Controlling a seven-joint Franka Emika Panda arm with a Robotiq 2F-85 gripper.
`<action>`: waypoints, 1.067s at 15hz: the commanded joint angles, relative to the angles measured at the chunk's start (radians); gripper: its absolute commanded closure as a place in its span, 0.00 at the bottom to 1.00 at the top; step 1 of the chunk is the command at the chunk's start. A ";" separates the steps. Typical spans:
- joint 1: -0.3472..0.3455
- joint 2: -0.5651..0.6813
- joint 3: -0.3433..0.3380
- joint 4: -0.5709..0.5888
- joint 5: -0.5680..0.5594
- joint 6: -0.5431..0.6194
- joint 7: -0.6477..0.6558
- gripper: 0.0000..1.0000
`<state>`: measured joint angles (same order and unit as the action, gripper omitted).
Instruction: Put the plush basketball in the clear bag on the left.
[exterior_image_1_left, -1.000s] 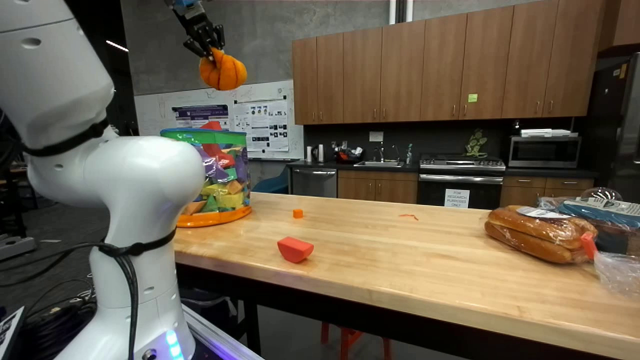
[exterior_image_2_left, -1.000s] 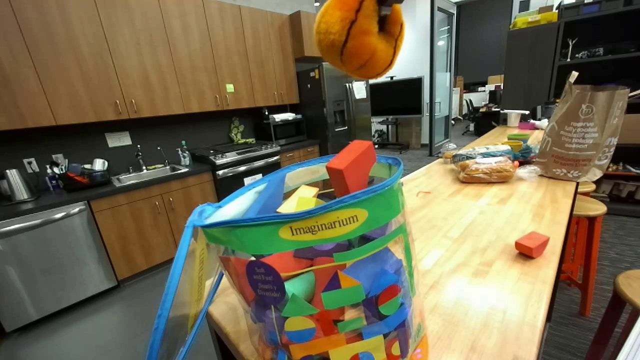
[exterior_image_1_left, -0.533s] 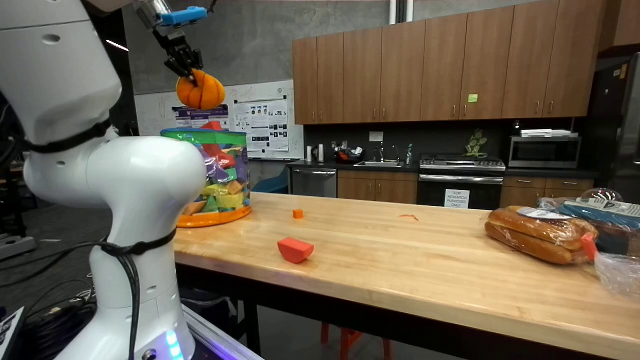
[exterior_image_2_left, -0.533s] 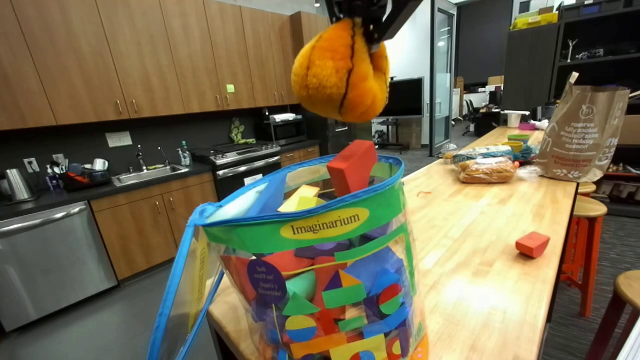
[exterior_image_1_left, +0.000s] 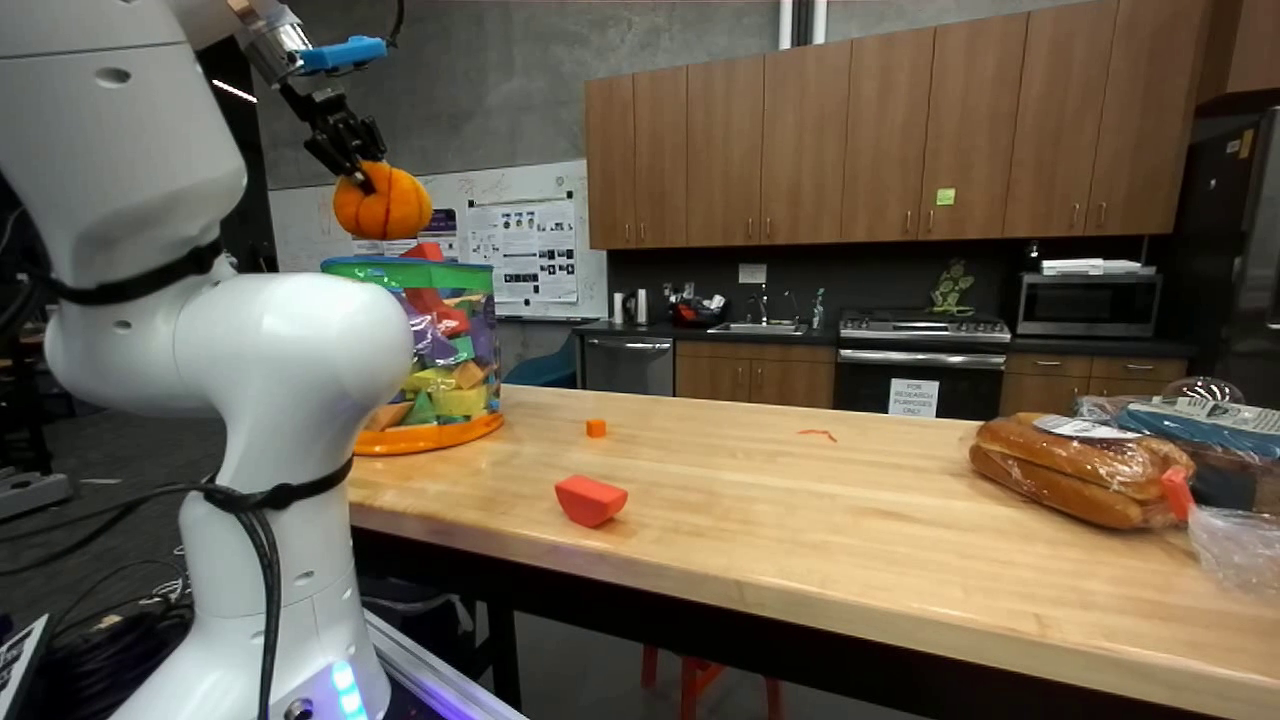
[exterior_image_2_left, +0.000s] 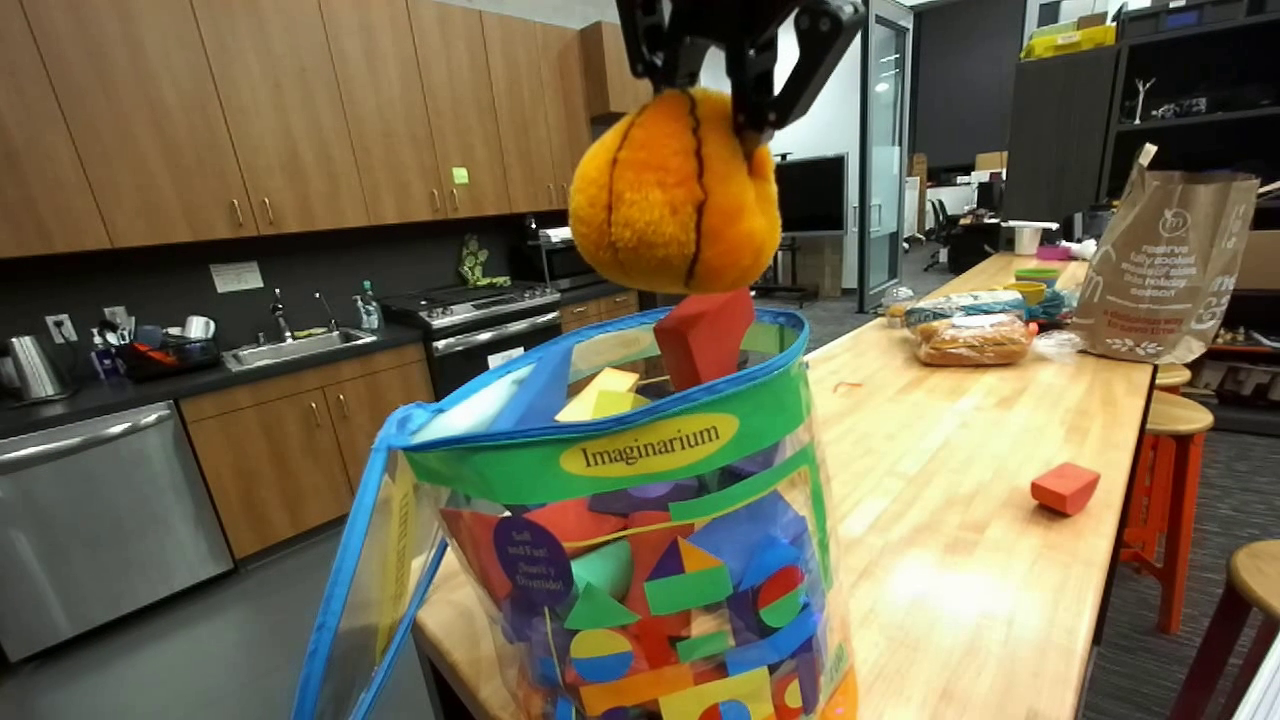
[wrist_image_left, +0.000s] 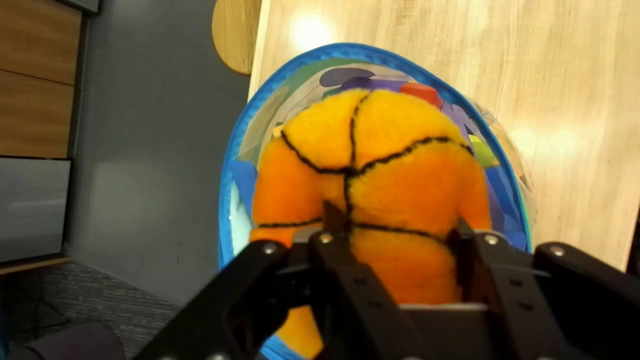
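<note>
Releasing is what you have left, by the look of it: the pickup is done and the carry all but done. The plush basketball (exterior_image_2_left: 675, 200) hangs in the air above the clear bag (exterior_image_2_left: 650, 448), not yet in it; in both exterior views it shows above the bag's top edge. Your gripper (wrist_image_left: 398, 225) holds it from above, the fingers a fair way apart, with orange plush between them and more bulging outside each one. How firm that hold is, you cannot tell.

The bag is ready for you: its mouth stands open, and the lid flap (exterior_image_2_left: 396, 560) hangs off to one side. Through the wrist view you have the ball over the opening, the blue rim (wrist_image_left: 350, 51) showing past it at the top and on both sides; much of the lower part is hidden behind your gripper.

What remains, most likely, is to lower a little, spread the fingers, and check that the ball settles inside. Watch the red block (exterior_image_2_left: 705, 340) poking up from the mouth: the ball is touching its top or just clear of it, and you cannot tell which. With coloured blocks (exterior_image_2_left: 687, 593) filling the bag high, the ball may rest on top, so a release near the rim risks a roll-off.
</note>
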<state>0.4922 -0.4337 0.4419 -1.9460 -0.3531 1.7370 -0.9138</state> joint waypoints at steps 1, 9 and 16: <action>0.005 0.004 -0.005 0.006 -0.003 -0.005 0.002 0.52; 0.005 0.005 -0.005 0.006 -0.003 -0.005 0.002 0.52; 0.010 -0.012 -0.016 -0.021 0.013 0.012 0.006 0.27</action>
<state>0.4921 -0.4336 0.4397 -1.9460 -0.3531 1.7369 -0.9138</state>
